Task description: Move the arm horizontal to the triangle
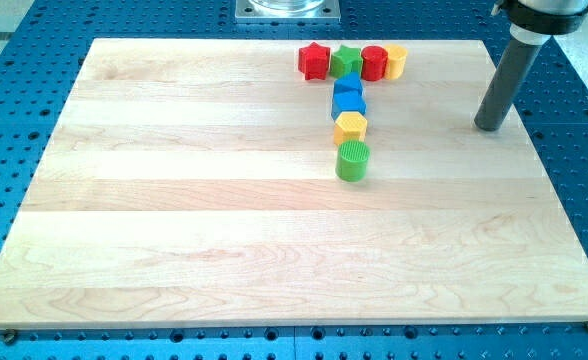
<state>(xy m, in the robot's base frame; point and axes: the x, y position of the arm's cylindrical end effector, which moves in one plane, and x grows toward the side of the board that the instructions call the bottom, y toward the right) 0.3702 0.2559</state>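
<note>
Well to my tip's left, w/ nothing touching it, red star (pixel 314 61), green star (pixel 347 58), red cylinder (pixel 373 62) & yellow block (pixel 396 61) form a top row, blue blocks (pixel 349 95) (triangle not discernible), yellow hexagon (pixel 351 126) & green cylinder (pixel 353 160) run down, my tip (pixel 489 127) at view's right on the board (pixel 174 200).

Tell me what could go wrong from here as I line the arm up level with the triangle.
1. No block reads clearly as a triangle; the upper blue block in the column is my best guess, so I might align to the wrong one.
2. My tip stands just inside the board's right edge, low over the wood; sliding left could scrape the board.
3. The blocks sit packed together, so overshooting could nudge the yellow block or its neighbours.
</note>
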